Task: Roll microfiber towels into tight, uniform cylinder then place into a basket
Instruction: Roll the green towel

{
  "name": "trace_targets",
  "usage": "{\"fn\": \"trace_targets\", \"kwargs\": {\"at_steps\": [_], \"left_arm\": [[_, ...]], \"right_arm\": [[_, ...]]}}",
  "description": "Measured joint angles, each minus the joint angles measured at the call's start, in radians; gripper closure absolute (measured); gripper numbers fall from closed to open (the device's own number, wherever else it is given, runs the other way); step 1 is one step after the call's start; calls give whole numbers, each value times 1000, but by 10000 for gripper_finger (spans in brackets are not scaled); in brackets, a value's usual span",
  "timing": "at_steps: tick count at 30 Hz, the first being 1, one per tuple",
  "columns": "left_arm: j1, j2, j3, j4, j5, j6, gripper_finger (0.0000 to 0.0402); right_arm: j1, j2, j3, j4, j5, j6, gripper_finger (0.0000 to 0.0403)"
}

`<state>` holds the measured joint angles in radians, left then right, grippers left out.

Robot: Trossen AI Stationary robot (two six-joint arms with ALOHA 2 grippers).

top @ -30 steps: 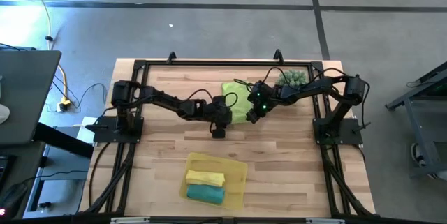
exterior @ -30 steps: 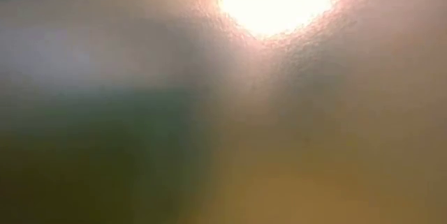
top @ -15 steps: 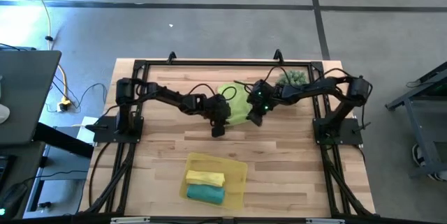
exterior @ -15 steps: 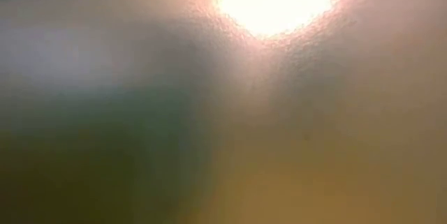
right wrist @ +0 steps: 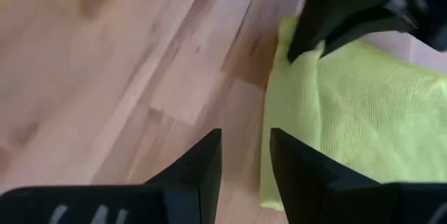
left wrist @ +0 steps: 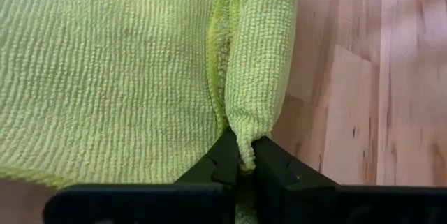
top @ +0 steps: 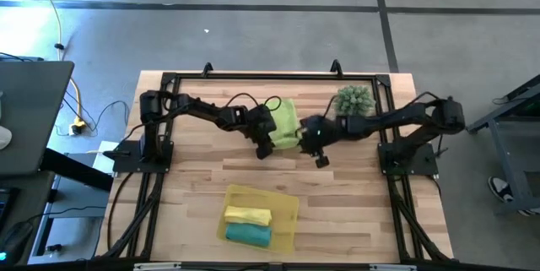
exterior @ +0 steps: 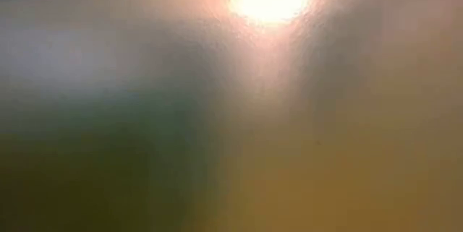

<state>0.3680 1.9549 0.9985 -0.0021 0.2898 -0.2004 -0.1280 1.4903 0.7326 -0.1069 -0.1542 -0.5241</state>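
Wooden table [top: 354, 212] was seen from above, planked and pale, with both dark arms reaching toward its middle. Next in size, the basket [top: 287, 208], a shallow yellow tray, was noted well apart from both sets of jaws, toward the near edge; a rolled yellow towel [top: 247, 215] and a rolled teal towel [top: 248, 235] were laid in it side by side, touching. The lime green towel [top: 285, 121] was spread on the wood at mid-table, one edge turned over into a narrow fold. That folded edge was caught by the left gripper [left wrist: 239, 162], jaws pressed together on the cloth, so that the fold ran straight out ahead of the fingertips with the flat part of the towel beside it. The right gripper [right wrist: 246, 155] was held over bare wood just beside the towel's edge, jaws parted with a gap between them and nothing held; the towel lay just off one fingertip. A spiky green plant [top: 355, 100] stood behind the right arm. Nothing was made out in the low view, blurred by glare.
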Motion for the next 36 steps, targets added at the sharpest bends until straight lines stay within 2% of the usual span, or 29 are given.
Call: {"fn": "trace_targets", "kwargs": {"at_steps": [5,8,15,20,24,26,33,36], "left_arm": [[5,1,-1,-4,29,-17,389],[2,1,-1,-5,29,-17,389],[-2,1,-1,-5,28,-32,389],[-2,1,-2,-4,28,-33,389],[-2,1,-2,-4,28,-33,389],[-2,1,-2,-3,29,-33,389],[-3,1,-2,0,28,-33,389],[-3,1,-2,0,29,-33,389]], "right_arm": [[99,70,0,44,293,-41,290],[116,104,0,68,394,-35,290],[109,146,0,72,421,-34,290],[157,83,0,67,527,11,290],[188,58,0,57,436,203,290],[194,74,-1,65,395,243,290],[165,156,-29,140,485,184,290],[137,171,-28,163,492,156,290]]}}
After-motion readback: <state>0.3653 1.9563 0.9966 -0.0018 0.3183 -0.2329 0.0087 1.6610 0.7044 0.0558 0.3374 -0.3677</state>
